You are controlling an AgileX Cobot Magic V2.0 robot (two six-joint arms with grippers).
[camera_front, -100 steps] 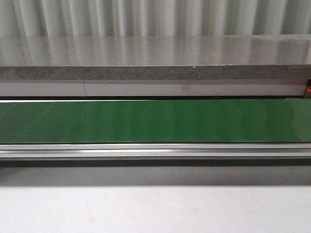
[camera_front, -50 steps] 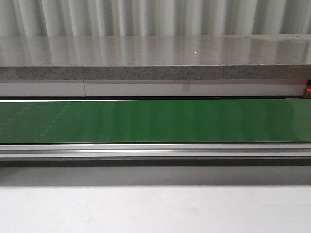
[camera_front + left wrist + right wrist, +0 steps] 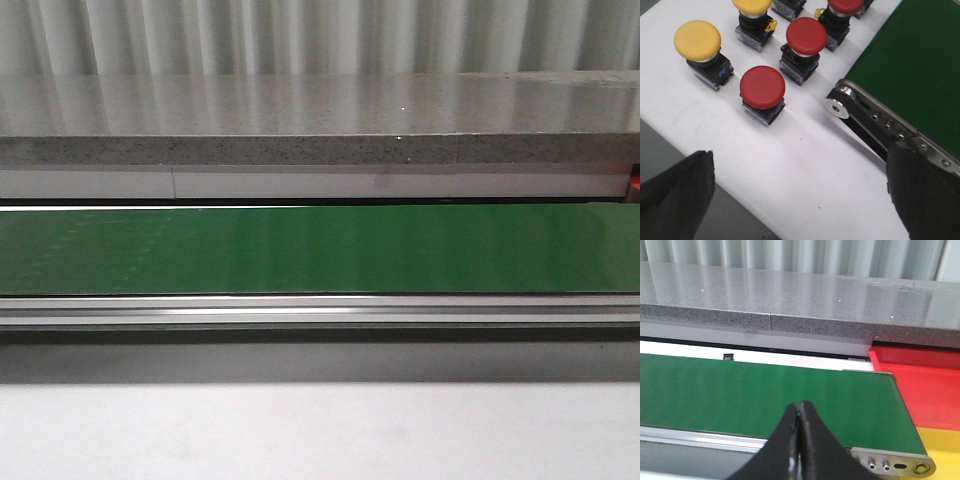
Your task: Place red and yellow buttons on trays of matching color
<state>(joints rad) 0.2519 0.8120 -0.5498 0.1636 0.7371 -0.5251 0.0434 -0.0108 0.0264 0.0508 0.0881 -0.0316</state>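
- Our red buttons point(image 3: 762, 86) and yellow buttons point(image 3: 697, 40) stand together on the white table point(image 3: 805, 165), beside the green belt point(image 3: 920, 70)
- Our left claw point(image 3: 800, 197) hangs wide open above the table, holding nothing
- Our right claw point(image 3: 799, 440) is pressed closed, empty, over the belt, near the red tray point(image 3: 930, 385) and yellow tray point(image 3: 942, 450)

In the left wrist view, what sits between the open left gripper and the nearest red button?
Nothing: only bare white table lies between the left gripper and the nearest red button, as the left wrist view shows.

red buttons point(image 3: 762, 86), yellow buttons point(image 3: 697, 40), upright on table
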